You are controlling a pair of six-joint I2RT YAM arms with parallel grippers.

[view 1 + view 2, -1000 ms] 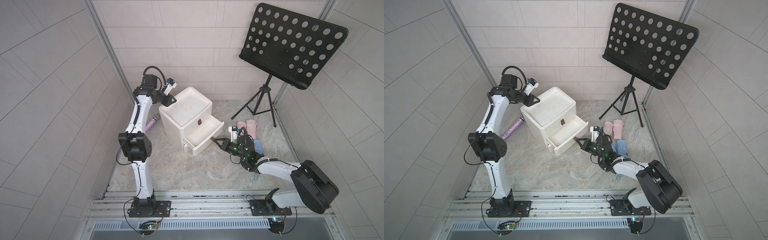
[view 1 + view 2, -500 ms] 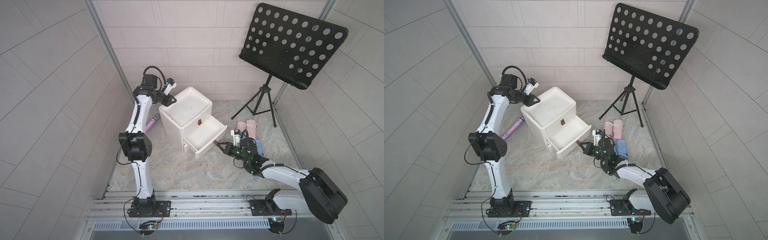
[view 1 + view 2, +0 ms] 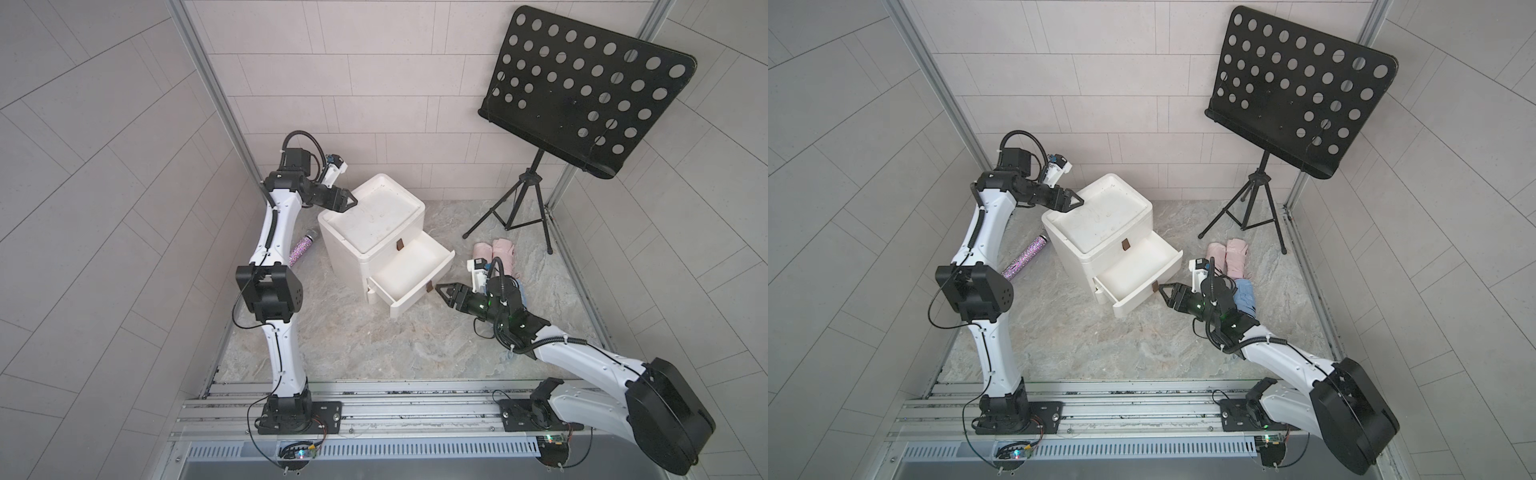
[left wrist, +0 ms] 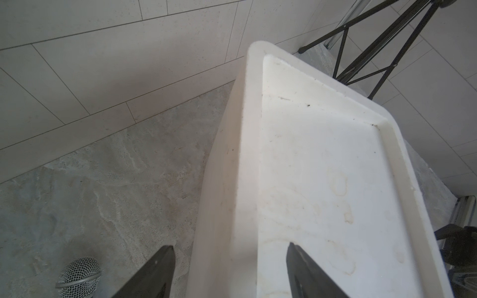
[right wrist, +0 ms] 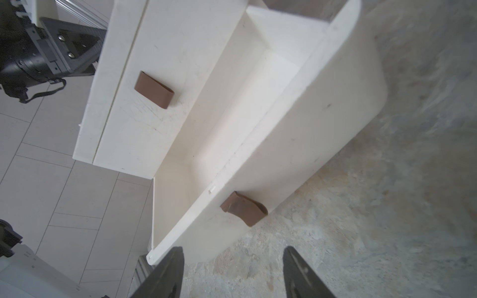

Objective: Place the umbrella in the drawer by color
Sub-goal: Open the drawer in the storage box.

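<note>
Drawer (image 3: 409, 268): stands farther out than a second ago, empty, ready for you.
Right gripper (image 5: 233, 249): has released the brown handle (image 5: 244, 209), claw wide.
Left gripper (image 4: 229, 246): opened too, claw wide astride the cabinet rim (image 4: 247, 154).
Cloth rolls: pink pair (image 3: 494, 249) and blue one (image 3: 1246, 293) lie on the floor beside the right arm.
</note>
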